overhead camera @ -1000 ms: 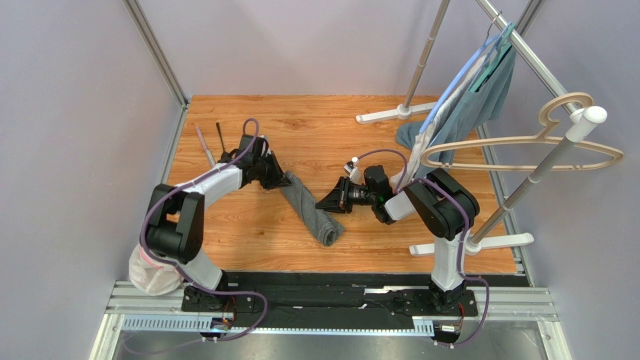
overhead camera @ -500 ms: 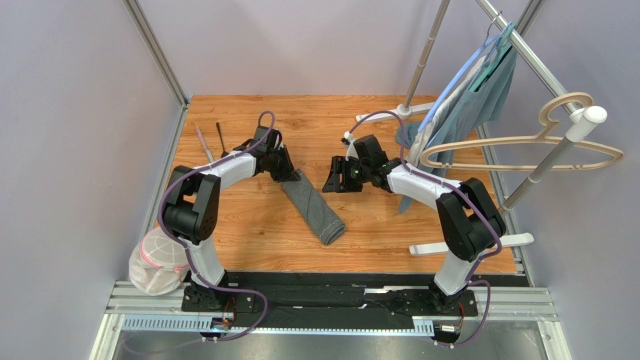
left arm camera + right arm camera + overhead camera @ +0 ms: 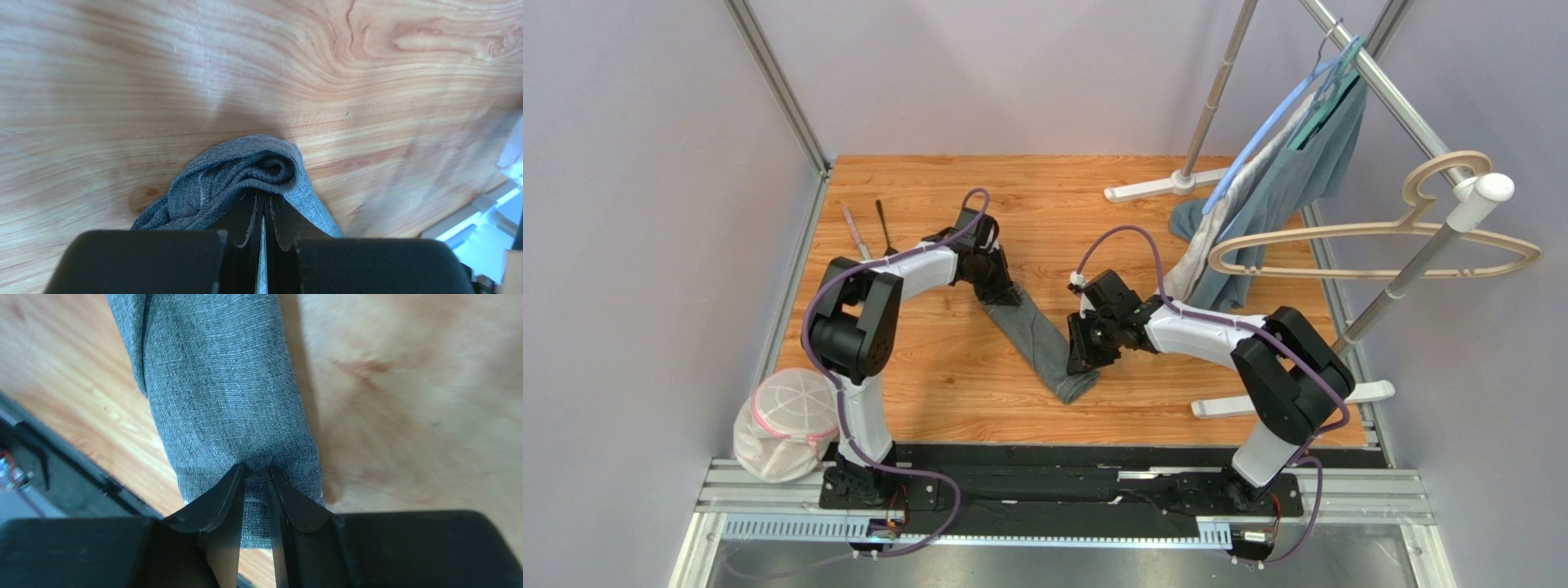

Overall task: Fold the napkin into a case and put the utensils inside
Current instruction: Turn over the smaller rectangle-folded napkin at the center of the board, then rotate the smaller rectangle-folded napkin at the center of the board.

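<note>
The napkin lies as a narrow dark grey strip running diagonally across the wooden table. My left gripper is shut on its far end, where the cloth bunches up in front of the closed left gripper. My right gripper sits on the strip's near end. Seen from the wrist, the right gripper stands almost closed with a pinch of the napkin between its tips. The utensils lie at the far left: a silver knife and a black spoon, side by side and apart from both grippers.
A clothes rack stands on the right with a teal-grey garment and a beige hanger. Its white feet rest on the table. A white mesh bag sits by the left arm's base. Grey walls close in both sides.
My right gripper moved slightly to the right, opened, then came down onto the napkin's near end and closed in on it. The left gripper shifted slightly right, still holding the far end.
</note>
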`<action>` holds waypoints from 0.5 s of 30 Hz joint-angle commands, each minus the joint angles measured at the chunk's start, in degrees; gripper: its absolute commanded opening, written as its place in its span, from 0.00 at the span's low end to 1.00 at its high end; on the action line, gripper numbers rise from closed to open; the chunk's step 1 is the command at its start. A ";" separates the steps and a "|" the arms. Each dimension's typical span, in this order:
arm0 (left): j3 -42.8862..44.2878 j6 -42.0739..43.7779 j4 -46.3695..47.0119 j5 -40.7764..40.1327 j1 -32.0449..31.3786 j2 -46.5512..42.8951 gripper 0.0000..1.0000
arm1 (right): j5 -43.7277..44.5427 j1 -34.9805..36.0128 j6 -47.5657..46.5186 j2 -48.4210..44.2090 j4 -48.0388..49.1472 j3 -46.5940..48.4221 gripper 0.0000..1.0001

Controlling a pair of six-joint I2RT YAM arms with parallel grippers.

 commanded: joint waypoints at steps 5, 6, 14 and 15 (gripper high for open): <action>2.34 3.68 -4.64 -5.33 -0.21 -2.93 0.05 | 11.87 0.77 -5.57 -0.37 -8.35 7.85 0.26; 2.16 3.85 -5.42 -5.59 -0.47 -3.99 0.05 | 12.66 1.73 -5.83 -0.90 -10.20 9.08 0.27; -2.67 3.07 -5.08 -3.57 -1.97 -12.26 0.06 | 5.82 4.82 -1.44 -6.09 -10.32 8.23 0.35; -3.89 2.72 -4.04 -4.09 -2.06 -12.43 0.07 | 5.29 4.82 -0.48 -6.09 -9.09 5.26 0.35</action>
